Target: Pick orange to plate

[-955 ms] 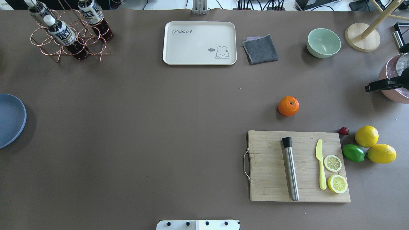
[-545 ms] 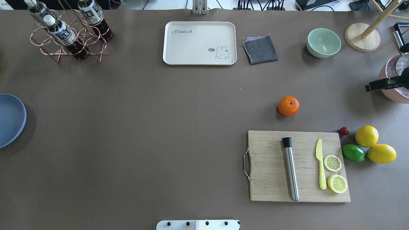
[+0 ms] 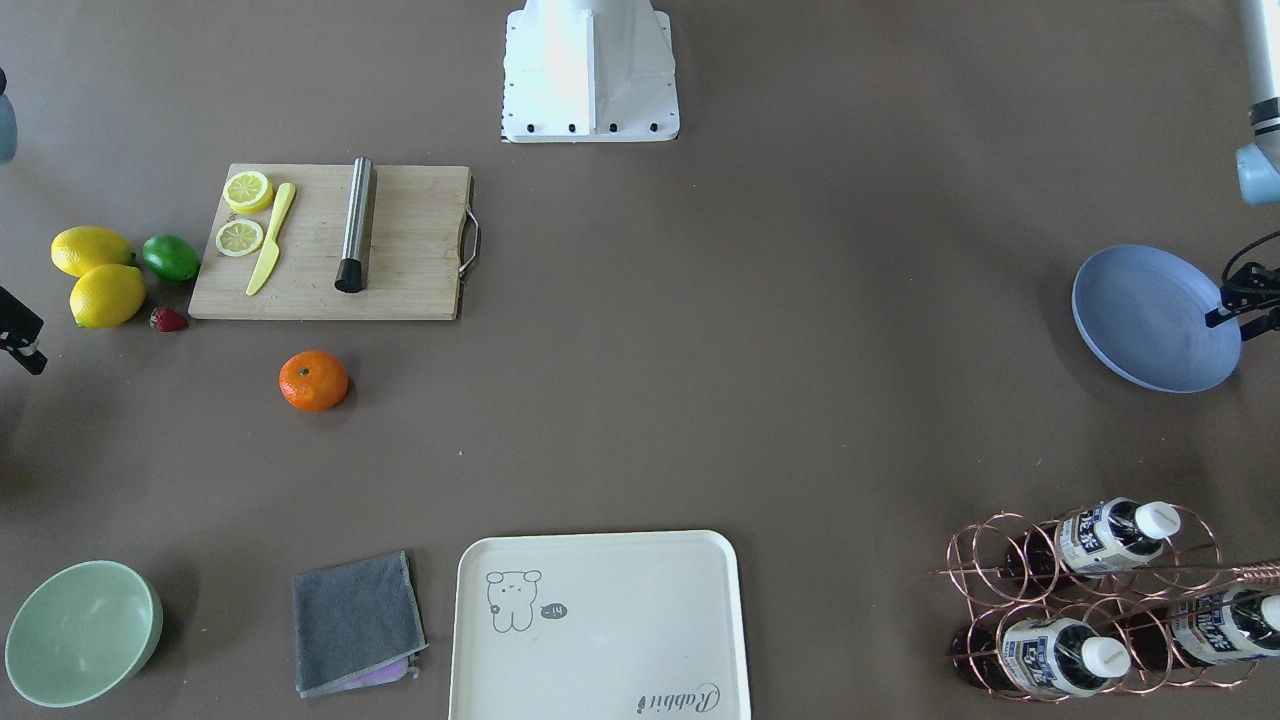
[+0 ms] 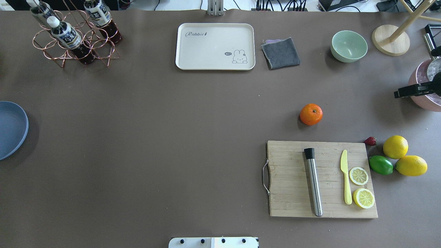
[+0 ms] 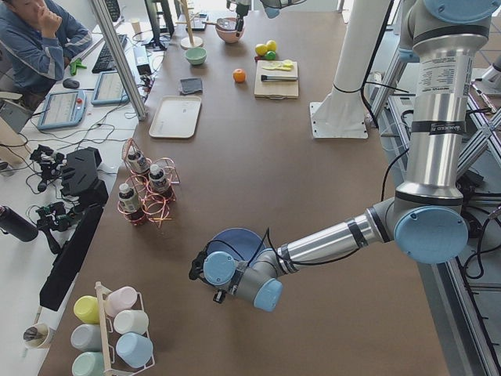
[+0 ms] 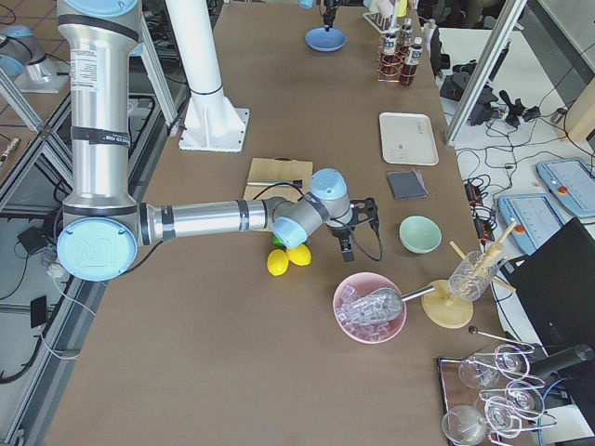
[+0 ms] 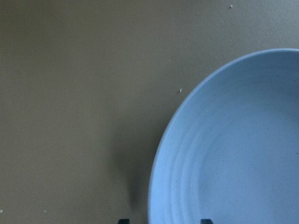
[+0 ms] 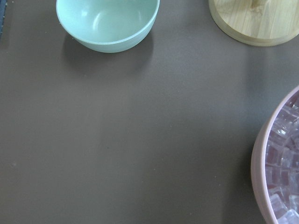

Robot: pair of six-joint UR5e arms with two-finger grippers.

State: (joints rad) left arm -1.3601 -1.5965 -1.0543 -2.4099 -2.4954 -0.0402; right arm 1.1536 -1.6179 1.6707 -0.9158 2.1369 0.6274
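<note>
The orange (image 4: 311,114) lies alone on the brown table just beyond the cutting board (image 4: 293,179), also seen in the front view as the orange (image 3: 314,380). The blue plate (image 4: 10,129) sits at the far left edge of the table. My left gripper (image 3: 1222,300) hovers over the plate's (image 3: 1150,315) outer rim; in the left wrist view its fingertips (image 7: 122,220) straddle the rim, half open and closing on it. My right gripper (image 4: 398,94) hangs at the right edge, well right of the orange, open and empty.
On the board lie a metal cylinder (image 4: 313,182), a yellow knife (image 4: 345,179) and lemon halves (image 4: 359,176). Two lemons (image 4: 395,147), a lime (image 4: 381,165) and a strawberry (image 4: 370,141) sit to its right. A pink ice bowl (image 4: 425,89), green bowl (image 4: 348,45), cloth (image 4: 280,52), cream tray (image 4: 215,46) and bottle rack (image 4: 74,34) stand further off.
</note>
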